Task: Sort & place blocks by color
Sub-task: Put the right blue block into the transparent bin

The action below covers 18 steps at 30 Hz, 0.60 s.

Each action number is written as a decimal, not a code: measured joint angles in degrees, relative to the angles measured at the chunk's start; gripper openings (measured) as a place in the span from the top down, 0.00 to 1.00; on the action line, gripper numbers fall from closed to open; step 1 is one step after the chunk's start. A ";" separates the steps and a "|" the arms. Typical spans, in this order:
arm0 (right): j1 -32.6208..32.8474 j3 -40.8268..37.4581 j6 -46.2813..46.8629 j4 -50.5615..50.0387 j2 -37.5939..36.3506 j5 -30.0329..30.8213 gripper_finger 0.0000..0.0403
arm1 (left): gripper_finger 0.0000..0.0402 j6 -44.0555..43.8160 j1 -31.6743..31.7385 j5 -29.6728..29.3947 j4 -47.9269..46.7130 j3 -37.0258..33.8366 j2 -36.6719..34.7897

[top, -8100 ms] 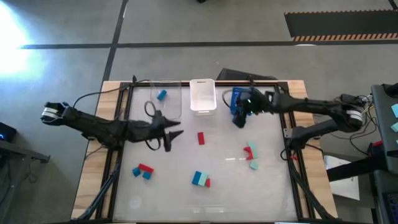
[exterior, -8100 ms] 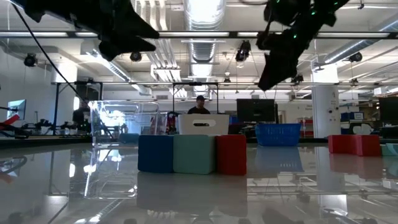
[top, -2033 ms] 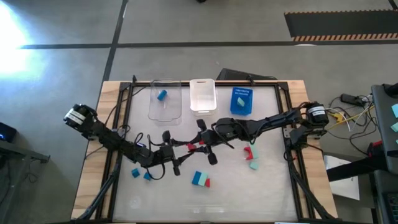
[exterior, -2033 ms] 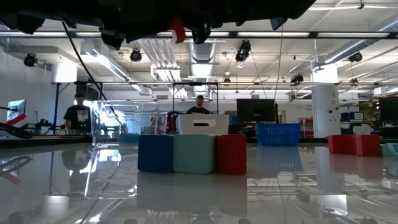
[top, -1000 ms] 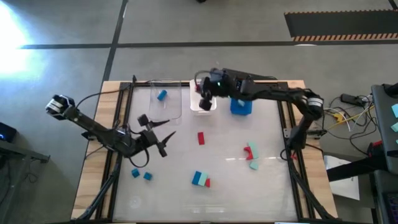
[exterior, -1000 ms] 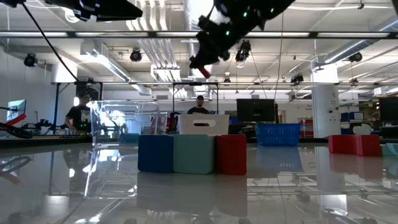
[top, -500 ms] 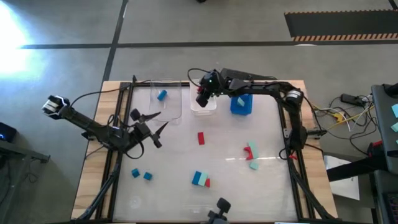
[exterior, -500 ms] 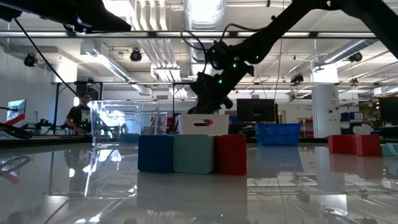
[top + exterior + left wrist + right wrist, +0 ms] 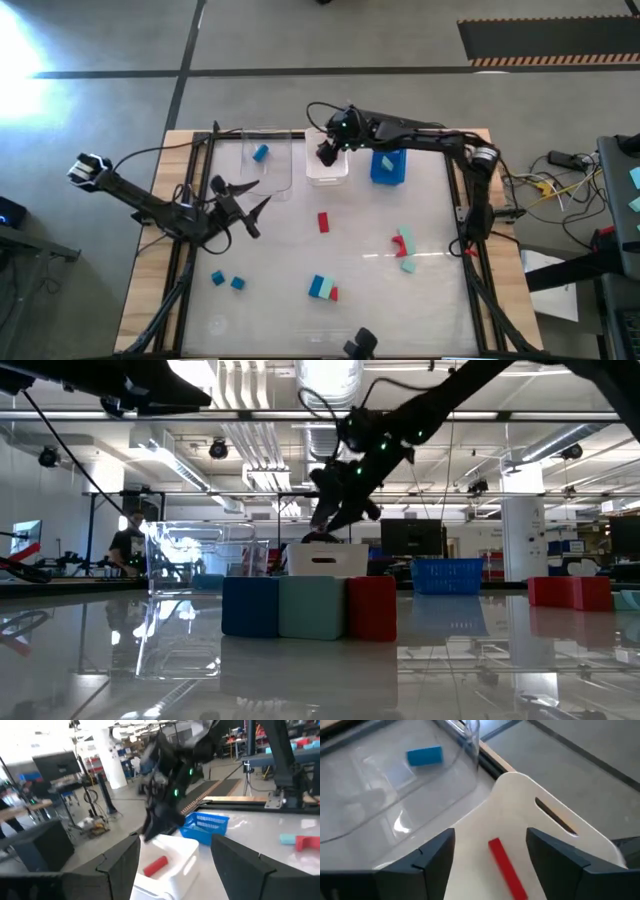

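My right gripper (image 9: 325,153) hovers open just above the white bin (image 9: 327,168) at the far middle of the table. A red bar block (image 9: 507,866) lies inside that bin, below and between the open fingers, apart from them. It shows in the left wrist view too, as the red block (image 9: 156,866). One blue block (image 9: 260,152) lies in the clear bin (image 9: 266,165). My left gripper (image 9: 242,200) stands open over the table's left part, holding nothing. Loose blocks lie on the table: a red one (image 9: 323,222), two blue ones (image 9: 227,281), a blue-teal-red cluster (image 9: 322,289), and red and teal ones (image 9: 404,250).
A blue basket bin (image 9: 388,165) stands right of the white bin at the far edge. A dark frame (image 9: 460,200) runs around the glossy table top. People stand in the room beyond the table in the low view.
My right gripper has carried the red bar sideways to above the white bin, rolled and opened. The bar has dropped into the white bin and lies there. My left gripper has drawn back a little toward the table's left and far side, still open.
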 joint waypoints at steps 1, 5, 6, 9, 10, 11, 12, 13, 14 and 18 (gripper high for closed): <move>0.69 0.00 0.24 -2.08 -1.34 0.00 0.41 | 0.44 -1.94 0.00 0.08 0.02 0.00 0.70; 5.64 -0.95 1.33 -9.97 -7.59 -0.36 0.43 | 0.44 -9.62 -0.11 3.30 -0.02 0.00 4.24; 7.32 -1.69 1.87 -11.08 -9.31 -0.36 0.44 | 0.44 -11.64 -0.11 4.44 -0.04 0.00 5.19; 13.41 -5.42 4.81 -11.65 -14.54 0.15 0.47 | 0.44 -19.09 -0.11 7.71 -0.02 0.17 7.98; 15.81 -7.03 5.99 -10.87 -16.28 0.24 0.47 | 0.44 -21.45 -0.20 8.59 -0.05 0.21 8.91; 18.30 -8.72 7.09 -9.96 -18.08 0.81 0.48 | 0.44 -23.85 -0.20 9.69 -0.02 0.45 9.83; 21.12 -10.52 8.37 -8.83 -19.50 2.44 0.48 | 0.44 -26.02 -0.21 10.69 0.02 0.71 10.83; 23.87 -12.47 9.53 -7.31 -21.04 5.00 0.49 | 0.44 -28.13 -0.30 11.24 0.06 0.90 11.85; 26.92 -14.45 10.74 -5.45 -22.35 7.92 0.49 | 0.44 -30.22 -0.43 11.83 0.13 1.14 12.94; 38.19 -22.28 15.11 3.90 -25.65 20.72 0.50 | 0.44 -36.81 -1.41 12.89 2.62 2.62 17.61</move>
